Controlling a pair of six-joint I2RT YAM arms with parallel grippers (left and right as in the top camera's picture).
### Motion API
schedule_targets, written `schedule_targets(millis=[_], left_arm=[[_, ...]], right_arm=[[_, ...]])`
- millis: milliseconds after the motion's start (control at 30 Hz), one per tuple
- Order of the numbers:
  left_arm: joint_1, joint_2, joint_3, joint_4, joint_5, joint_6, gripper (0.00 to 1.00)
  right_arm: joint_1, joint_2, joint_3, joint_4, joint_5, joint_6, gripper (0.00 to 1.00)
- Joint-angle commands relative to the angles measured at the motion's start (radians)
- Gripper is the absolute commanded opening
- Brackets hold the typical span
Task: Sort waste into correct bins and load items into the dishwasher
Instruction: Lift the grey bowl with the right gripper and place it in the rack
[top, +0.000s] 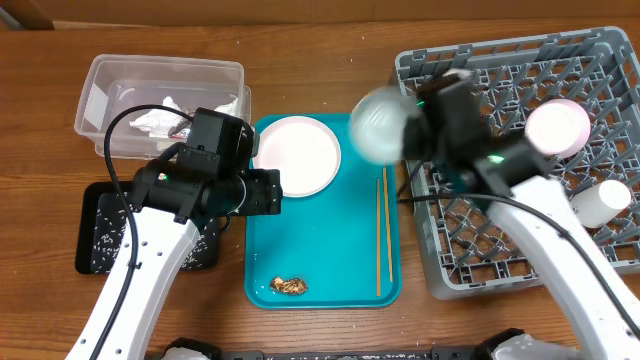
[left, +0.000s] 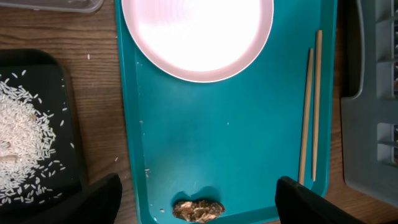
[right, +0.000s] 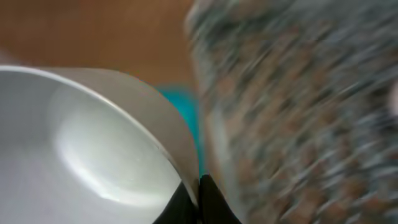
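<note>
Though motion blurs it, the bowl (top: 378, 123) hangs in the air over the edge where the tray (top: 330, 240) meets the dish rack (top: 500, 52), its rim pinched between the clamped fingers of the right gripper (right: 199, 190). It looks light, stiff and smooth, probably plastic and likely slippery, so the rim seems the sensible hold. The left gripper (top: 268, 190) hovers over the tray, spread wide and holding nothing. No writing is legible.

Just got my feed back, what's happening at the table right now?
The right gripper pinches the rim of a white bowl, which shows blurred at the left edge of the grey dish rack. The left gripper hovers open over the teal tray, which holds a pink plate, two chopsticks and a food scrap.
</note>
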Motion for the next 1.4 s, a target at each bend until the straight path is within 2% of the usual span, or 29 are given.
schedule_targets(millis=[0, 100, 233, 467, 767, 933, 1233, 1267, 1333, 1367], left_arm=[[0.003, 0.007, 0.013, 0.001, -0.006, -0.006, 0.81], [0.003, 0.007, 0.013, 0.000, -0.006, -0.006, 0.81], [0.003, 0.007, 0.013, 0.001, -0.006, -0.006, 0.82], [0.003, 0.007, 0.013, 0.000, -0.005, -0.007, 0.83], [0.003, 0.007, 0.013, -0.005, -0.002, -0.007, 0.84], [0.003, 0.007, 0.013, -0.003, -0.002, -0.007, 0.85], [0.003, 0.007, 0.013, -0.006, -0.002, -0.007, 0.85], [0.003, 0.007, 0.013, -0.008, -0.002, -0.007, 0.85], [0.003, 0.007, 0.013, -0.011, -0.003, -0.007, 0.85], [0.003, 0.007, 0.013, -0.012, -0.003, -0.007, 0.85]], right_arm=[[-0.056, -0.013, 0.013, 0.061, 0.460, -0.045, 0.04], [-0.130, 0.011, 0.013, 0.170, 0.645, -0.132, 0.04], [-0.233, 0.072, 0.013, 0.284, 0.731, -0.234, 0.04], [-0.349, 0.265, 0.013, 0.312, 0.757, -0.221, 0.04], [-0.351, 0.501, 0.012, 0.302, 0.756, -0.159, 0.04], [-0.331, 0.521, 0.012, 0.239, 0.736, -0.067, 0.04], [-0.254, 0.521, 0.012, 0.130, 0.693, -0.037, 0.04], [-0.252, 0.521, 0.012, 0.110, 0.664, -0.037, 0.05], [-0.249, 0.521, 0.012, 0.068, 0.589, -0.037, 0.15], [-0.249, 0.521, 0.012, 0.048, 0.546, -0.037, 0.24]])
